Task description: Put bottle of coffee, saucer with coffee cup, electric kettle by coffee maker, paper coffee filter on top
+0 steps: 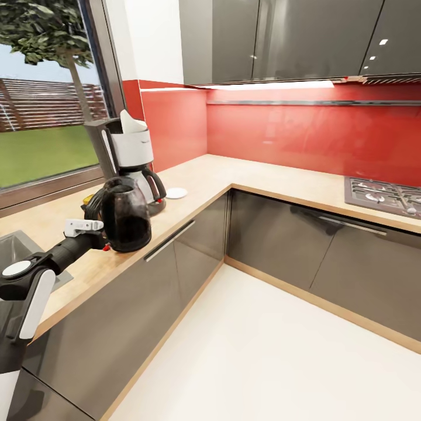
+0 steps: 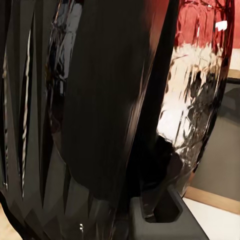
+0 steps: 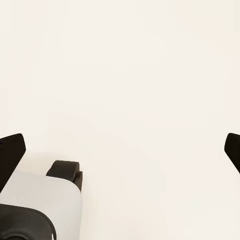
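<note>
The black coffee maker (image 1: pixel 127 156) stands on the kitchen countertop (image 1: pixel 245 175) by the window, with the white paper coffee filter (image 1: pixel 133 121) on top of it. Just in front of it, near the counter's front edge, is the dark electric kettle (image 1: pixel 127 216); my left gripper (image 1: pixel 96 225) is shut on its handle. Up close, the kettle's glossy body (image 2: pixel 100 115) shows in the left wrist view. The white saucer (image 1: pixel 176 192) lies to the right of the carafe. The mustard-yellow top of the bottle of coffee (image 1: pixel 88 199) peeks out behind the kettle. The coffee cup is out of view. My right gripper (image 3: pixel 120 152) is open over pale floor.
A steel sink (image 1: pixel 11 242) is set in the counter at the left. A gas hob (image 1: pixel 383 196) sits at the far right. Dark grey cabinets (image 1: pixel 175 257) run under the L-shaped counter, with pale floor (image 1: pixel 263 351) in the corner.
</note>
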Controlling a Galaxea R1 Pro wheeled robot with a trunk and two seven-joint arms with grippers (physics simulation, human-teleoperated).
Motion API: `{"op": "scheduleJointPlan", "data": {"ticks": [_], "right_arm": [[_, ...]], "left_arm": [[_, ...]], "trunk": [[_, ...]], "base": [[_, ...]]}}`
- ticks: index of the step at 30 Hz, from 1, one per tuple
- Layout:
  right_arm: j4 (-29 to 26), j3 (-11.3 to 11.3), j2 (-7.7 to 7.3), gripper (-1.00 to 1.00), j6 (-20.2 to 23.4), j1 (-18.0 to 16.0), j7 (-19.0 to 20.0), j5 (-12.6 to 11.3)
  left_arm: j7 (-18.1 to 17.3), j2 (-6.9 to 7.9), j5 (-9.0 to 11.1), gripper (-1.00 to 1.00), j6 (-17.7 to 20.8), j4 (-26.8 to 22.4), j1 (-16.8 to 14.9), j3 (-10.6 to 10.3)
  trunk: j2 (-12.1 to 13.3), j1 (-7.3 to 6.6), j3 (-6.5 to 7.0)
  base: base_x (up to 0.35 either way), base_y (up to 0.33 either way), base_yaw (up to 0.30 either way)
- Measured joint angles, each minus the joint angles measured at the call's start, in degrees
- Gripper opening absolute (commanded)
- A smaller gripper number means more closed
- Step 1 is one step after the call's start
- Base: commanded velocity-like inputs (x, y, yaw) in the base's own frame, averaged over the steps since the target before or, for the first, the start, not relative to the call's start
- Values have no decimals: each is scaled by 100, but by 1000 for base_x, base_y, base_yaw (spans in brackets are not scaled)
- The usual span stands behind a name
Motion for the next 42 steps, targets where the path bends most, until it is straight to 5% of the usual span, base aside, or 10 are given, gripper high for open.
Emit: {"op": "scheduleJointPlan", "data": {"ticks": [3,4,10,42], "right_arm": [[0,0,0,100,0,0,0,0],[0,1,0,100,0,0,0,0],[0,-1,0,100,0,0,0,0],[1,-2,0,100,0,0,0,1]], "left_arm": [[-4,-1,24,-100,4,13,0,18],[-11,-1,77,100,18,46,2,85],[-23,0,-11,100,30,55,4,228],[-23,0,-5,100,23,54,4,247]], "trunk": [[0,0,0],[0,0,0],[1,1,-1],[1,2,-1]], "base": [[0,0,0],[0,0,0],[0,0,0],[-24,17,0]]}}
